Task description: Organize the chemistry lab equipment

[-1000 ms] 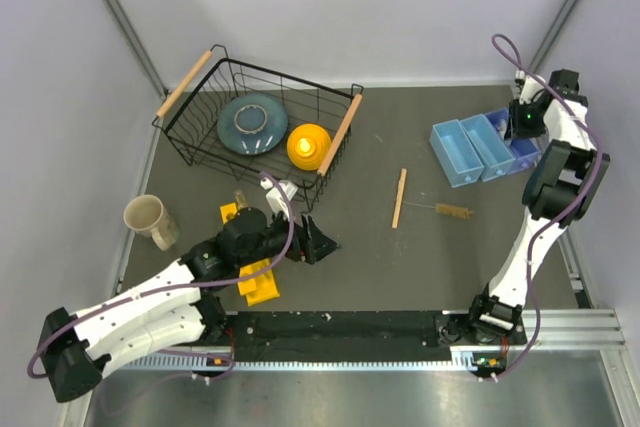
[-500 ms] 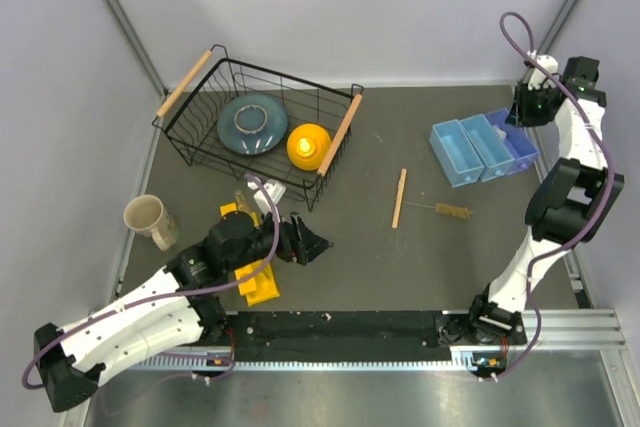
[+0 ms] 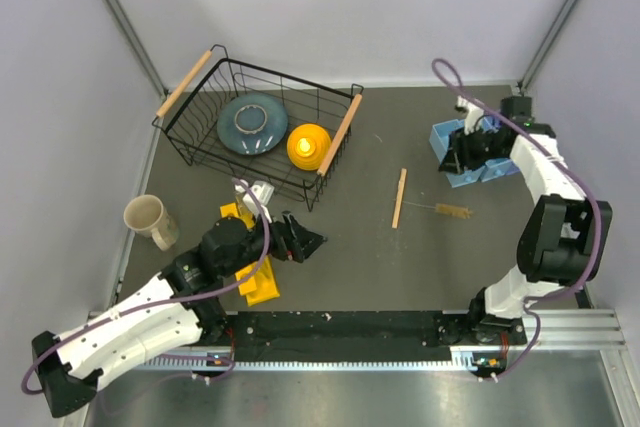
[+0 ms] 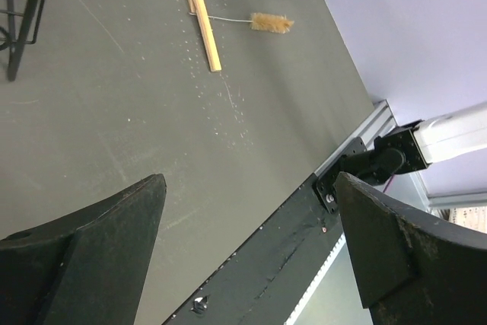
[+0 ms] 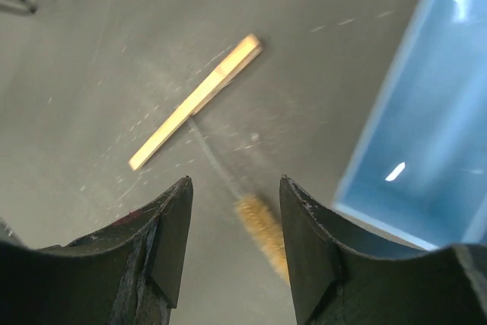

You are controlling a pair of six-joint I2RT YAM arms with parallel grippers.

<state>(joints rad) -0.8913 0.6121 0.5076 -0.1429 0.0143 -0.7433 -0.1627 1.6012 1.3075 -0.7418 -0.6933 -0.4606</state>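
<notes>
**Top view.** Your left gripper [image 3: 305,242] hovers well above the table [image 3: 370,267] near its front-left part, fingers spread wide with nothing between them. Your right gripper [image 3: 448,152] hangs over the blue bins [image 3: 466,179] toward the back-right corner. The arm hides enough of the bins that you cannot count them. Between the arms, mid-table, lie one wooden stick [image 3: 400,197] and one brush [image 3: 452,211], neither yet in a bin. You also have one wire basket [image 3: 200,72] at the back-left holding one plate [image 3: 252,123] and one yellow dome [image 3: 308,145], and one mug [image 3: 150,219] near the left edge. No white round pieces or glass tube show.

**Left wrist.** The left gripper [image 4: 249,188] is fully apart and empty. The stick [image 4: 202,17] and brush [image 4: 272,22] lie well ahead of it.

**Right wrist.** The right gripper [image 5: 234,188] stands partway apart, holding nothing, looking down on the stick [image 5: 194,100], the brush [image 5: 262,226] and a bin [image 5: 426,112].

**Risks, as I judge them.**
- The brush's thin wire runs right up to the stick, so closing on either one could drag the other along.
- The wire lies flat on the table and may slip out of the fingers.
- If you send both arms at this pair, they could meet over the middle.
</notes>
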